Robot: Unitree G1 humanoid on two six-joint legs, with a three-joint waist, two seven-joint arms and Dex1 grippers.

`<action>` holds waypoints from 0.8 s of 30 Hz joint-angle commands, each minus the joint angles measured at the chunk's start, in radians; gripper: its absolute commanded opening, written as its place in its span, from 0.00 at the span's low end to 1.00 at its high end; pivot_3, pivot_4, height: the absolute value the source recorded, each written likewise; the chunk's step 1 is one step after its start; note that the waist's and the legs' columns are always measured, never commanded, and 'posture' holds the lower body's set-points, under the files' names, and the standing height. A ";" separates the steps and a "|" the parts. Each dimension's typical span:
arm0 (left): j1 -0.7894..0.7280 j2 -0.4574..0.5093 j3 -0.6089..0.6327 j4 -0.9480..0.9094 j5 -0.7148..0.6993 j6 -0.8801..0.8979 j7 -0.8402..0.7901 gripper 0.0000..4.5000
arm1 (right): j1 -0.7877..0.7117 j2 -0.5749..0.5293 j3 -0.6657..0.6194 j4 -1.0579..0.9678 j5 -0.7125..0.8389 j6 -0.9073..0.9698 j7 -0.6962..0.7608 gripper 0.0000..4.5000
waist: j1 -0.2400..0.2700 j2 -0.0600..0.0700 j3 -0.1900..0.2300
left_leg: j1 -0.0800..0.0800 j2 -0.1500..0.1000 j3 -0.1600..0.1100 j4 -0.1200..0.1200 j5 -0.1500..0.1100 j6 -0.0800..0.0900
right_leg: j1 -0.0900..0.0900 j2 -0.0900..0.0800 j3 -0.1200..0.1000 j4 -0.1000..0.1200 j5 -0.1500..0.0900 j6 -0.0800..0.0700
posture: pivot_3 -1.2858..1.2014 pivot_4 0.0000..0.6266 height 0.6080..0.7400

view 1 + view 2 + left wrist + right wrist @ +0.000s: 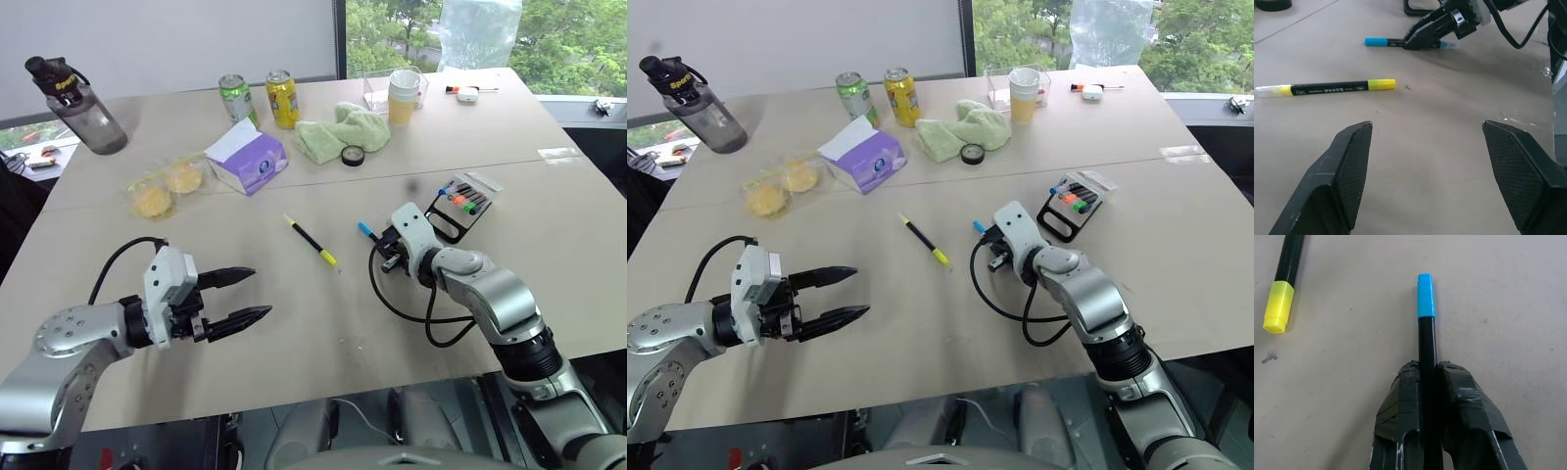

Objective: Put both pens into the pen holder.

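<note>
Head views, progress: neither pen is in the pen holder [458, 208] yet, so both remain to be placed; the holder stands at the right of the desk [294, 323], just beyond the right claw [391, 253].
Head views, yellow pen [311, 240]: lies loose mid-desk, untouched, between the two arms.
Head views, left claw [238, 298]: hovers at near left with its jaws wide and nothing between them.
Left wrist view, writing: small print runs along the yellow pen's black barrel, too small to read.
Right wrist view, blue pen [1426, 333]: the right claw is clamped on its black barrel, blue cap pointing away; it looks low over or on the desk, so lifting it to the holder is judged the step in hand.
</note>
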 commanded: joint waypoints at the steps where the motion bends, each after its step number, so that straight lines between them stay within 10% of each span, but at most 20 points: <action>1: -0.037 -0.039 0.002 -0.006 -0.038 0.013 0.048 0.83 | 0.008 0.001 -0.005 -0.039 -0.002 -0.016 0.007 0.01 | 0.000 0.000 0.000 | 0.000 0.000 0.000 0.000 0.000 0.000 | 0.000 0.000 0.000 0.000 0.000 0.000 | 0.52 0.24 1.00; 10: -0.194 -0.285 -0.062 0.003 -0.198 0.294 0.428 0.83 | 0.037 -0.008 -0.054 -0.165 0.088 -0.229 0.151 0.01 | -0.001 0.000 0.000 | 0.000 0.000 0.000 0.001 0.000 0.000 | 0.000 0.000 0.000 0.001 0.000 0.000 | 0.52 0.24 1.00; 21: -0.331 -0.462 -0.105 0.023 -0.335 0.339 0.527 0.83 | 0.075 -0.004 -0.017 -0.208 0.160 -0.405 0.296 0.01 | 0.000 -0.001 0.000 | 0.000 0.000 0.000 0.002 0.000 0.000 | 0.000 0.000 -0.001 0.001 0.000 0.000 | 0.52 0.24 1.00; 24: -0.339 -0.455 -0.120 0.023 -0.334 0.321 0.478 0.63 | 0.069 -0.008 -0.005 -0.198 0.153 -0.428 0.309 0.00 | 0.000 -0.001 0.000 | 0.000 0.000 0.000 0.002 0.000 0.000 | 0.000 0.000 -0.002 0.001 0.000 0.000 | 0.52 0.24 1.00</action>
